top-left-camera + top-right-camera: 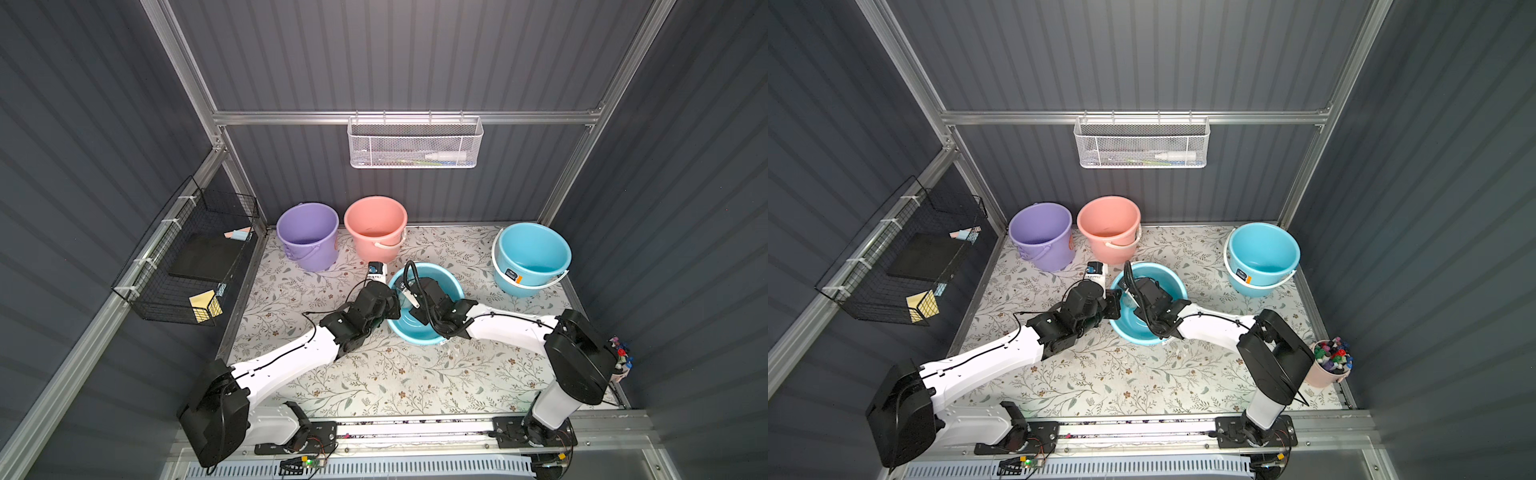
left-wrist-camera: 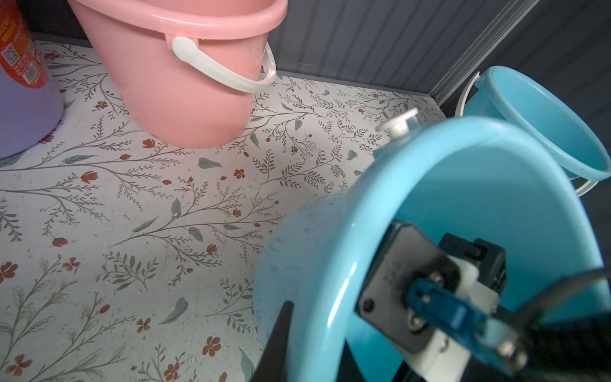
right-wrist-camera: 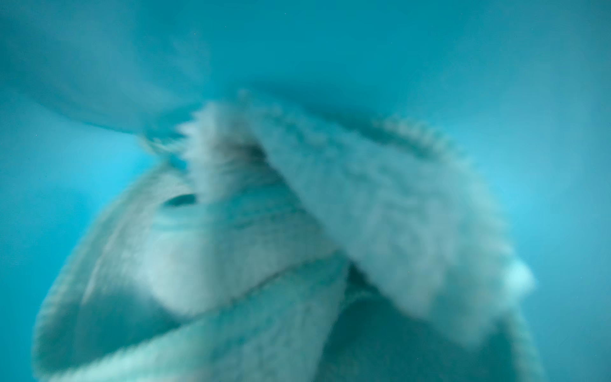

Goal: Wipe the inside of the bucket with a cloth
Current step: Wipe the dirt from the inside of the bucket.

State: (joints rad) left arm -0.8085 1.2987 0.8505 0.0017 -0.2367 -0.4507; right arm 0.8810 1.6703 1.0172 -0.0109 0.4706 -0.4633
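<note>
Apparently mid-wipe. Tipped bucket (image 1: 409, 328), light blue, stands mid-counter (image 1: 374, 382), in front of the pink bucket (image 1: 376, 228). Its mouth faces up and toward the right arm (image 1: 507, 328), which reaches in over the rim. Exact tilt is hard to read from above.

Left arm (image 1: 291, 353): left jaws are clamped on the tipped bucket's rim, on the side nearest that arm. The left wrist view shows one dark finger (image 2: 279, 334) outside the wall, with the rim passing between. A steadying hold, I judge.

Right jaws: hidden in every view, deep inside the tipped bucket, and closed tight. Cloth (image 3: 264, 248) fills the right wrist view, rumpled and bunching out from where the jaws sit, far folds against the blue inside. I take it as gripped.

Relation that matters: the cloth lies straight ahead of the right jaws, between them and the bucket's inner surface, along its depth. Only the right arm is near it. The view is blurred, so firm contact is unsure.
</note>
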